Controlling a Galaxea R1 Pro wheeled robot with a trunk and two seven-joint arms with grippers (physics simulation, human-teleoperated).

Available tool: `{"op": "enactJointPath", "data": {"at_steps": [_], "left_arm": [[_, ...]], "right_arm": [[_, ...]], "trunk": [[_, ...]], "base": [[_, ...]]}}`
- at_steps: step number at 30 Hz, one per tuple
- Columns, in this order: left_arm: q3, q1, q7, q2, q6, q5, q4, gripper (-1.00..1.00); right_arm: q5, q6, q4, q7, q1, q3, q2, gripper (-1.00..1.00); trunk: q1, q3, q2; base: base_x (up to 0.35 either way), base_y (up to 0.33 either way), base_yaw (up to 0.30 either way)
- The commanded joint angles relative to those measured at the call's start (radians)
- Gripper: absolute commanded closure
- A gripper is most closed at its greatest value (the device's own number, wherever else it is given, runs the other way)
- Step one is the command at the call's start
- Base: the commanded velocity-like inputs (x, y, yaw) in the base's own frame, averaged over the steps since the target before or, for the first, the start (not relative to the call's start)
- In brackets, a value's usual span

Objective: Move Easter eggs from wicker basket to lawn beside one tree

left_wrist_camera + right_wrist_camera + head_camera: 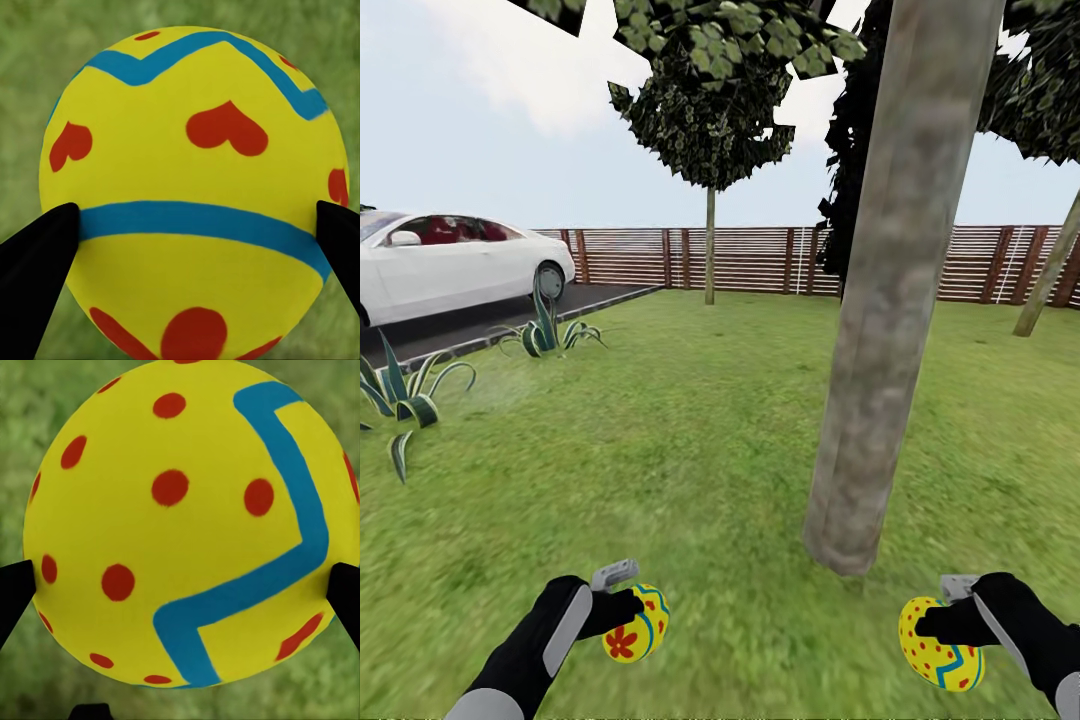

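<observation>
Open garden lawn [690,440], bright green and mottled, backed by a brown slat fence [760,258] with a white car [450,262] on dark paving off to the left. Two Easter eggs carried above the grass: a flower-painted egg [637,625] clamped in the left tool [622,612], a dotted egg [938,645] clamped in the right tool [943,625], dark fingers [34,262] pressed against both flanks in each wrist view. Stood just ahead of the right-hand egg: the bare grey-brown trunk of the nearest tree [885,330], foot near both eggs. Judged partway along: both eggs out of the basket and brought close to a tree, neither set down on the grass yet. Third egg and wicker basket unaccounted for here, so their state unknown. Arms cut off at the lower edge of the head view; grass behind the eggs blurred in the wrist views.
</observation>
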Motion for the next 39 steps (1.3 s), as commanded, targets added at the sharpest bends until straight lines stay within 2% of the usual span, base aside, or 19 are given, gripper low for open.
{"op": "enactJointPath", "data": {"at_steps": [1, 39], "left_arm": [[-0.002, 0.0, 0.01, 0.0, 0.003, 0.01, -0.001, 1.0], [-0.005, 0.0, 0.015, -0.004, 0.002, 0.006, 0.004, 1.0]], "right_arm": [[-0.006, 0.004, -0.001, -0.002, -0.001, 0.006, 0.0, 1.0], [-0.005, 0.006, -0.001, -0.002, -0.001, 0.007, 0.004, 1.0]], "trunk": [[0.004, -0.004, -0.008], [0.149, -0.123, -0.274]], "base": [[0.0, 0.0, 0.0], [0.0, 0.0, 0.0]]}}
